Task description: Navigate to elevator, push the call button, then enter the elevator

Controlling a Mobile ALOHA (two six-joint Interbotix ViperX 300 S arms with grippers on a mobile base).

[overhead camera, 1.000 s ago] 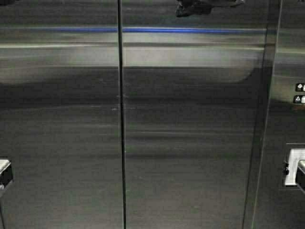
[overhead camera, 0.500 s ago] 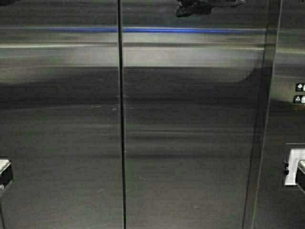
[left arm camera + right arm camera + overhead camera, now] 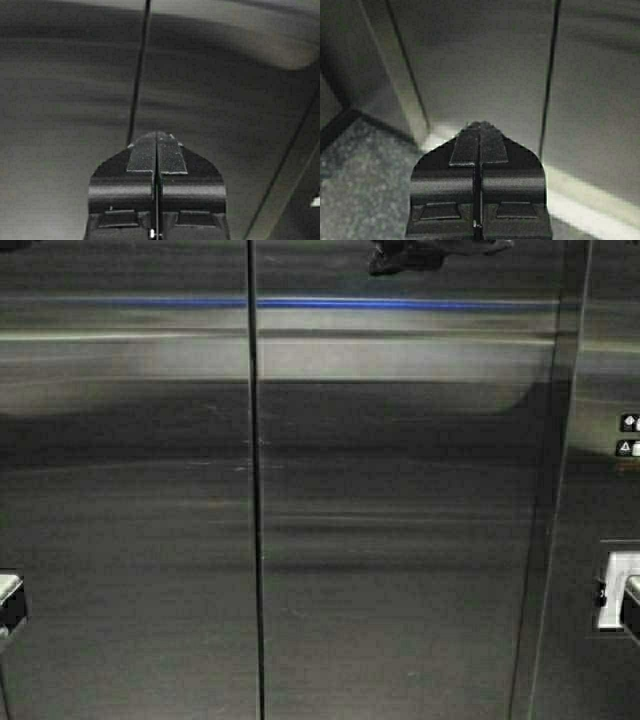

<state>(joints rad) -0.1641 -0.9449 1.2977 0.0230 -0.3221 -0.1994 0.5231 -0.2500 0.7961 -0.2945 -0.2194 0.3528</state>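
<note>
Left tool (image 3: 157, 145) and right tool (image 3: 480, 132) pinched closed; elevator (image 3: 400, 540) doors shut close ahead.

Elevator (image 3: 400, 540): one, with two steel door leaves meeting at one dark centre seam (image 3: 255, 540)
Side panel (image 3: 600, 360): one, to the right of the doors
Small dark icon buttons (image 3: 628, 435): two (stacked, at the panel's right edge)
Blue stripe (image 3: 300, 303): one, reflected across both leaves
Grippers: two, left gripper (image 3: 157, 145) and right gripper (image 3: 479, 134), each with two fingers pressed together
</note>
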